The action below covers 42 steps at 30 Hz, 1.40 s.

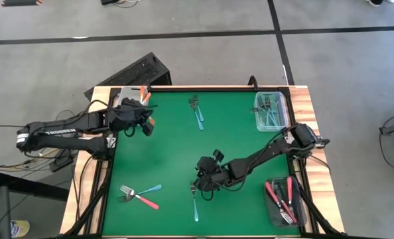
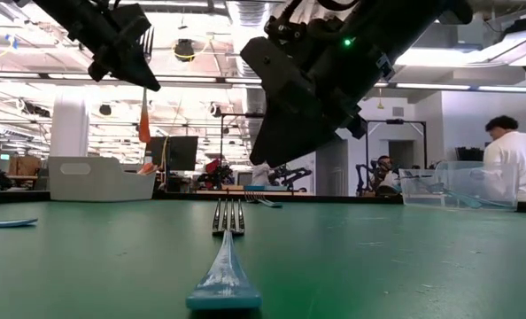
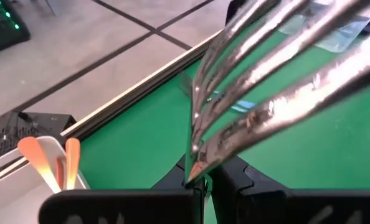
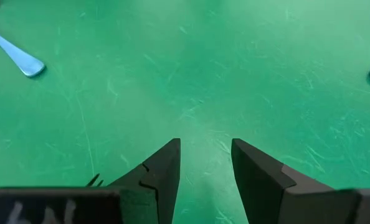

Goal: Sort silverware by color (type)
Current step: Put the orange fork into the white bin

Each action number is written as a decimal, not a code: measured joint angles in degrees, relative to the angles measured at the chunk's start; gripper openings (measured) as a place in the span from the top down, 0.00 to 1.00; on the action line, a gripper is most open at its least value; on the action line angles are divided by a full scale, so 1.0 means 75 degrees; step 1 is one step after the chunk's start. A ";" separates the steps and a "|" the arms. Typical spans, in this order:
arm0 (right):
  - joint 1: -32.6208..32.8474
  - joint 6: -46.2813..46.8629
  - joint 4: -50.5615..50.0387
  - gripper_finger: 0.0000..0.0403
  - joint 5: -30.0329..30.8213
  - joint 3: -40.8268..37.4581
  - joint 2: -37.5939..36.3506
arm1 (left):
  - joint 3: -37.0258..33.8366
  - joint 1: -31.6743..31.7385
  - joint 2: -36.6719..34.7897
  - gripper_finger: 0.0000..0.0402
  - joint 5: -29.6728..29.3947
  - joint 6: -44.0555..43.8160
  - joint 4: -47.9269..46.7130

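Observation:
The silverware is small forks with coloured handles. My left gripper (image 1: 146,119) hangs over the mat's far left, shut on a fork whose silver tines (image 3: 278,68) stick out past its fingers. In the low view an orange handle (image 2: 144,115) hangs below it. My right gripper (image 4: 205,162) stands open just above the green mat (image 1: 170,159), at the tine end of a light blue fork (image 1: 196,204) that lies flat on the mat. The fork's tines (image 4: 94,182) peek out beside one finger, and nothing lies between the fingers. My left gripper pinches the fork between its two shut fingers at the neck just behind the tines (image 3: 196,169). The tines reach forward and up past the fingertips. The fork is lifted clear of the mat.
A pale bin (image 1: 127,96) with orange handles (image 3: 71,162) stands at the far left corner. A clear bin (image 1: 271,109) with blue forks is at the far right, and a dark bin (image 1: 283,199) with red forks at the near right. Loose forks lie at the far middle (image 1: 197,111) and near left (image 1: 140,194).

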 joint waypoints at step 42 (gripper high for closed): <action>-0.0345 0.0003 0.0285 0.58 -0.0367 0.0000 0.0000 | 0.1369 0.2592 0.0471 1.00 -0.0028 0.1366 -0.2955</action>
